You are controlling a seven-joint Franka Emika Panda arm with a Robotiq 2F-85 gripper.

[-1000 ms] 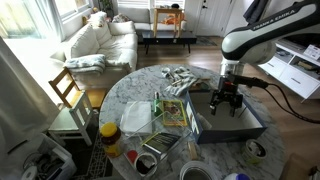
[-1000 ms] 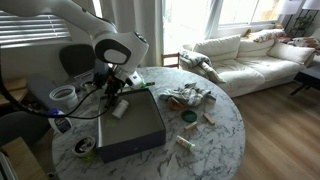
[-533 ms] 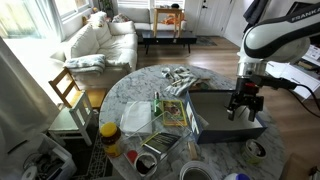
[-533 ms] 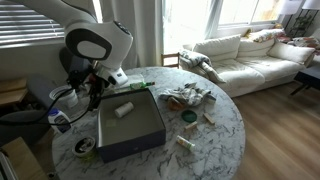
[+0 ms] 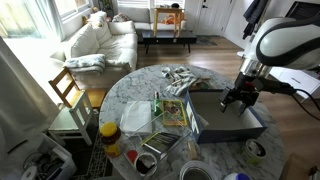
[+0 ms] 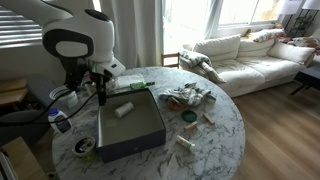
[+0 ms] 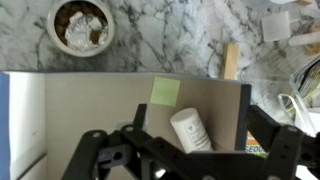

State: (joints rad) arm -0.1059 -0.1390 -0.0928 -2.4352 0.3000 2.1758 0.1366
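Note:
A white cylindrical bottle (image 7: 192, 131) lies on its side inside a grey open box (image 7: 90, 105), next to a green sticky note (image 7: 165, 91). The bottle (image 6: 124, 109) and the box (image 6: 135, 130) also show in an exterior view. My gripper (image 7: 188, 152) hangs above the box with its fingers spread wide and nothing between them. In both exterior views the gripper (image 5: 241, 97) (image 6: 100, 92) is over one edge of the box (image 5: 228, 120), clear of the bottle.
The box stands on a round marble table (image 5: 140, 85). A bowl of pale scraps (image 7: 80, 25) and a wooden stick (image 7: 231, 60) lie beyond the box. A yellow-lidded jar (image 5: 109, 135), a clear container (image 5: 137, 117), a book (image 5: 175, 112) and crumpled packets (image 6: 188, 97) share the table. A sofa (image 6: 250, 55) stands behind.
My gripper has risen a little higher above the box and drifted slightly sideways. The white bottle stays lying in the box.

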